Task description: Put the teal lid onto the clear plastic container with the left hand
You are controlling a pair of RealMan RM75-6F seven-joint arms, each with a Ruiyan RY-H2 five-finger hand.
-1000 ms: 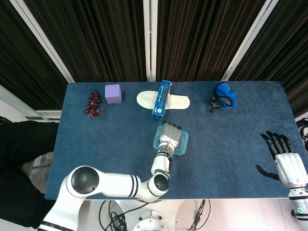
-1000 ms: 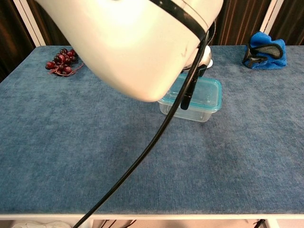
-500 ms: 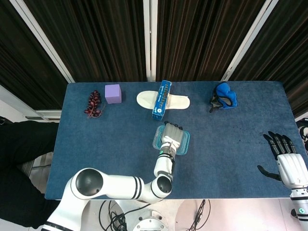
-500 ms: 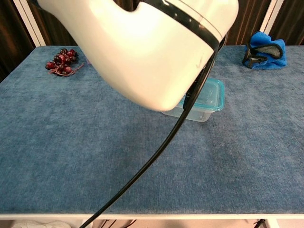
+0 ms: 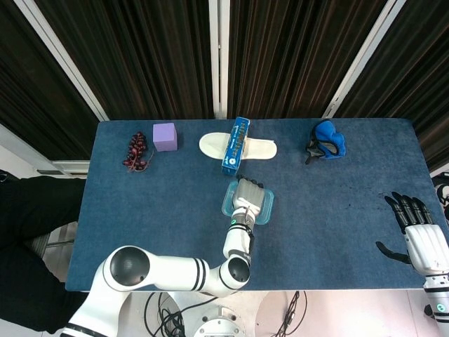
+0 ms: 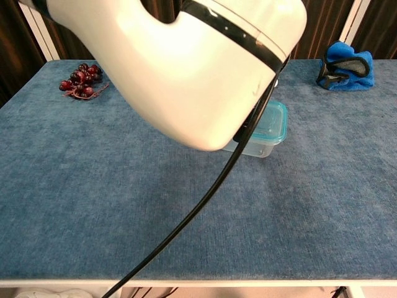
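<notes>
The teal lid [image 5: 227, 204] lies on top of the clear plastic container [image 6: 265, 146] at the middle of the table; its rim [image 6: 276, 124] shows in the chest view. My left hand [image 5: 250, 199] rests flat on the lid with its fingers bent down at its far edge, covering most of it. It grips nothing. In the chest view the left arm [image 6: 186, 56] hides that hand and the container's left half. My right hand [image 5: 415, 228] hovers at the table's right edge, fingers spread and empty.
Along the far side lie dark red grapes [image 5: 137, 151], a purple cube [image 5: 164, 136], a white insole [image 5: 262, 148] with a blue box [image 5: 236, 145] across it, and a blue cloth bundle [image 5: 326, 140]. A black cable [image 6: 186, 214] hangs from the left arm.
The left hand and the lidded container have shifted slightly leftward from half a second ago. The right hand has drawn a little toward the table's edge.
</notes>
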